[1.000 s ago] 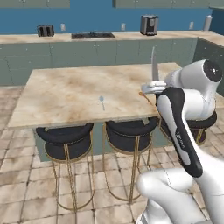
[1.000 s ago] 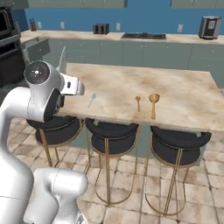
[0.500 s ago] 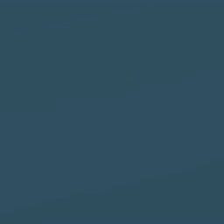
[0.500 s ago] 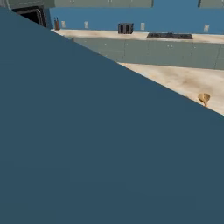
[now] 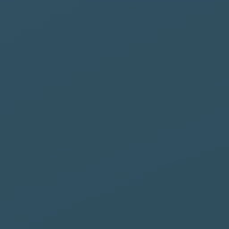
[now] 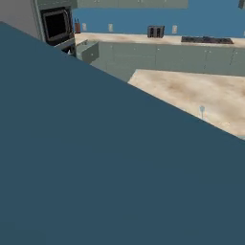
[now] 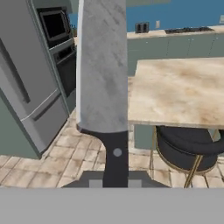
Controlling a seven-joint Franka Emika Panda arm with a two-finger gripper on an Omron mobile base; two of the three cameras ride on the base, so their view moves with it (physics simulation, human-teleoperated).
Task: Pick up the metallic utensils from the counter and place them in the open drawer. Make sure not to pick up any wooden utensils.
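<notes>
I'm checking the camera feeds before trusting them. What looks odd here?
The left base view is one flat blue-grey surface, and the same surface masks most of the right base view. The hand view is fine: knife upright before the counter.

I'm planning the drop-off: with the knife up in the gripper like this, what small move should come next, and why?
Probably carry on toward the open drawer beside the oven. The knife stands upright in the gripper, held by its black handle, clear of the counter, and the drawer lies far off. The metal spoon waits on the counter.
</notes>
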